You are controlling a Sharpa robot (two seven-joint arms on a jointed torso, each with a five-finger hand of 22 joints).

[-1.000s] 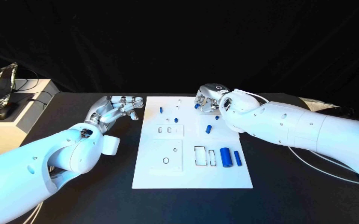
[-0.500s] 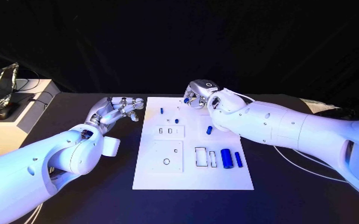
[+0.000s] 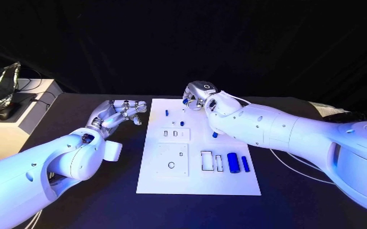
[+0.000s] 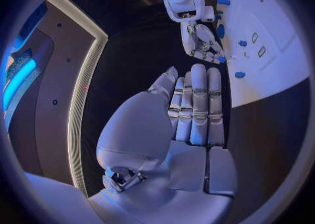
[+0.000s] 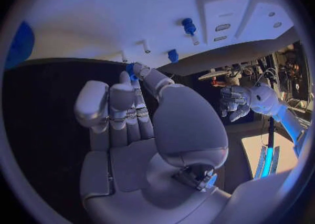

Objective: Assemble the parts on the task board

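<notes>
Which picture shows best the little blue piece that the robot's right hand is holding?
The right wrist view: the small blue piece sits pinched at the fingertips of the silver right hand, close to the camera. The head view shows just a blue speck there, and the left wrist view a tiny blue dot.

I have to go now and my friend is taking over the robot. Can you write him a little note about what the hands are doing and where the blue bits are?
Right hand: over the far edge of the task board, pinching a small blue part at its fingertips.
Left hand: holds nothing, fingers apart, above the black table just left of the board.
Blue parts: two small pegs stand near the far end, one piece lies by the right arm, and two cylinders lie near the right edge.
Done: nothing clearly assembled yet, as far as I can tell.
Left: place the pinched part, then the loose pieces.
</notes>
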